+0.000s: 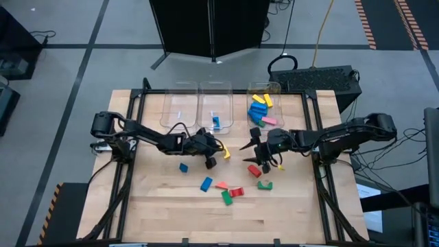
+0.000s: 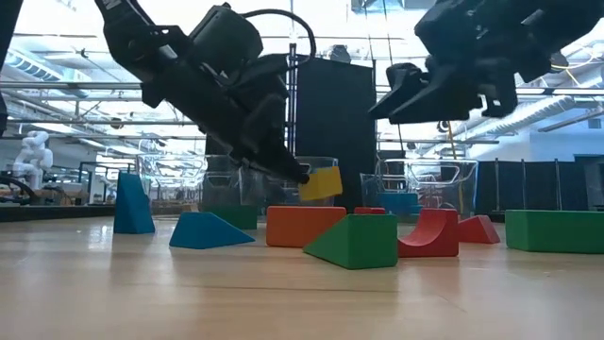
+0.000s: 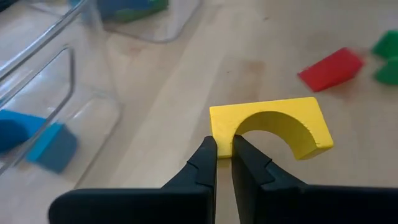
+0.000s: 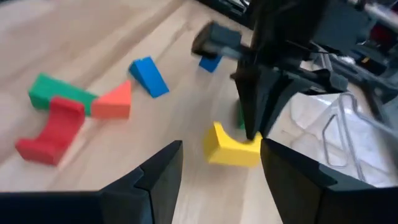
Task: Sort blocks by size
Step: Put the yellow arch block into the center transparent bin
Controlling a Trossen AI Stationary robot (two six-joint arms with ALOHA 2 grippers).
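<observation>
Holding the yellow arched wooden block by one thin leg, the left gripper is clamped on it well above the surface, near the clear plastic bins. It should lift slowly so the block won't twist. The right gripper hangs nearby, fingers apart.

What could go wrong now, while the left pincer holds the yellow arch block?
1. The left pincer grips the yellow arch block only at one end, so it may rotate or slip out.
2. The open right pincer faces the same block from nearby; the arms could collide.
3. A dropped block could land among the loose blocks on the table.
</observation>
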